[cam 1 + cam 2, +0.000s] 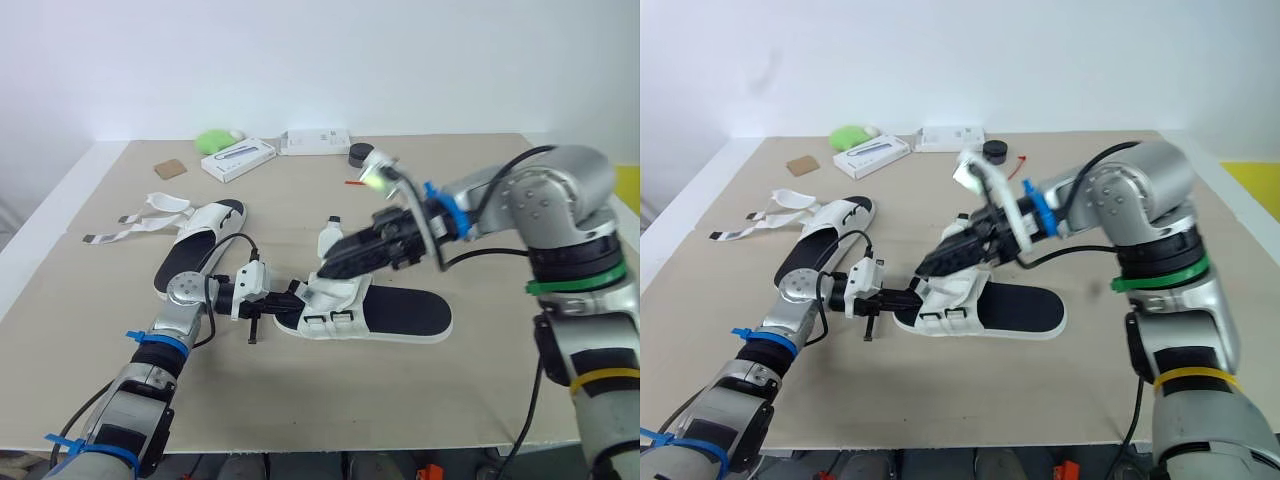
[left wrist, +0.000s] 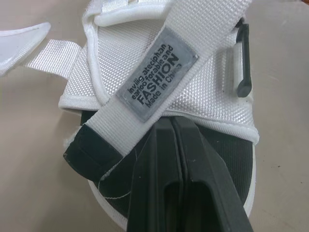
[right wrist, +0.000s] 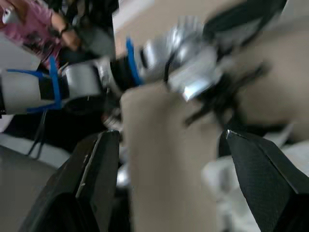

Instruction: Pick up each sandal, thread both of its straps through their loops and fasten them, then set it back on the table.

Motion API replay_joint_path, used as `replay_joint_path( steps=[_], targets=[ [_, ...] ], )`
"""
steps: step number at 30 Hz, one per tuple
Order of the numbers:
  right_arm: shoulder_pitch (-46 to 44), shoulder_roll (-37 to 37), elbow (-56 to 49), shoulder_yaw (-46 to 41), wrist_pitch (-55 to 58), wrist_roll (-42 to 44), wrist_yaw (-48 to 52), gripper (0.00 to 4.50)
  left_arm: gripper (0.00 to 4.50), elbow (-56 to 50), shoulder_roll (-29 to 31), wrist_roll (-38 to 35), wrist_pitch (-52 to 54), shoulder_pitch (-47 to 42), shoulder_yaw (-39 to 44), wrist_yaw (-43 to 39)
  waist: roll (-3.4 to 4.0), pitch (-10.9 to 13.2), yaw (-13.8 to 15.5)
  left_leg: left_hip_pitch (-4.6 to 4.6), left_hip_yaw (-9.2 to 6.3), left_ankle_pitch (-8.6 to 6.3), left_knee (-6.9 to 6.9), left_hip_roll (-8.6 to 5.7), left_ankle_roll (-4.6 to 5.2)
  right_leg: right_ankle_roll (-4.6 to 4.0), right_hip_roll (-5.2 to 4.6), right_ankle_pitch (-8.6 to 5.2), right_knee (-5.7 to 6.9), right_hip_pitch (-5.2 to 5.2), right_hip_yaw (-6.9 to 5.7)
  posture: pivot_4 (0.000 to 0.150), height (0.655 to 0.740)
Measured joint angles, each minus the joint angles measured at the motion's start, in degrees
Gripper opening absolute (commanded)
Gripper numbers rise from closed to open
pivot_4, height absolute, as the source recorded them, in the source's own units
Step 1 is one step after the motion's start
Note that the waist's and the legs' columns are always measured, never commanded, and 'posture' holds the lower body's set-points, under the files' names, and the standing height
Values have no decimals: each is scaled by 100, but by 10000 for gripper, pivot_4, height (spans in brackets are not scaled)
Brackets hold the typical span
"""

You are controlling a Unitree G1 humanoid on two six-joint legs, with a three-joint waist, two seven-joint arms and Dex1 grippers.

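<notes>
Near sandal lies flat mid-desk, its upper end toward the left tool; that tool, fingers pressed together, butts into the white upper at the labelled strap, likely to pin the shoe against sliding; cannot tell if webbing is caught between them; right tool, fingers spread wide, moves fast well above the upper beside an upright strap end, likely to take it; far sandal lies beyond the left arm, loose straps trailing; containers: two white boxes at the far edge, contents hidden
</notes>
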Motion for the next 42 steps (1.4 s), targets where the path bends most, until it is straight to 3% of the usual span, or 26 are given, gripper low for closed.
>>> replay_joint_path(
  steps=[6, 15, 37, 40, 42],
  targets=[
    [228, 192, -2, 597, 21, -356, -555, 38278, 0, -6, -27, 0, -1, 10, 5, 22, 1, 0, 0, -3, -7, -1, 5, -8, 1, 9, 1, -4, -1, 6, 2, 1500, 7400],
    [201, 66, 170, 1377, -366, -774, -116, 38278, 0, -29, -57, 0, -1, 47, 12, 72, -2, 0, -1, -2, -12, -2, 11, -14, 0, 18, -2, -6, -2, 14, 4, 1500, 7400],
    [-226, 889, 1378, 1938, -1177, -1729, 668, 38278, 0, -201, -94, -1, -2, 189, 31, 275, -5, 1, 0, -6, -20, -3, 13, -24, -2, 25, -8, -11, -5, 18, 2, 1500, 7400],
    [-226, 958, 1477, 1939, -1261, -1851, 691, 30161, 0, -216, -94, -1, -2, 200, 31, 282, -5, 1, 0, -7, -20, -3, 13, -25, -2, 25, -8, -11, -5, 18, 2, 1500, 7400],
    [-224, 1032, 1598, 1937, -1370, -1970, 669, 20349, 0, -233, -93, -1, -2, 213, 32, 289, -5, 1, 0, -7, -21, -3, 13, -24, -2, 25, -8, -12, -5, 18, 1, 1500, 7400]
  ],
)
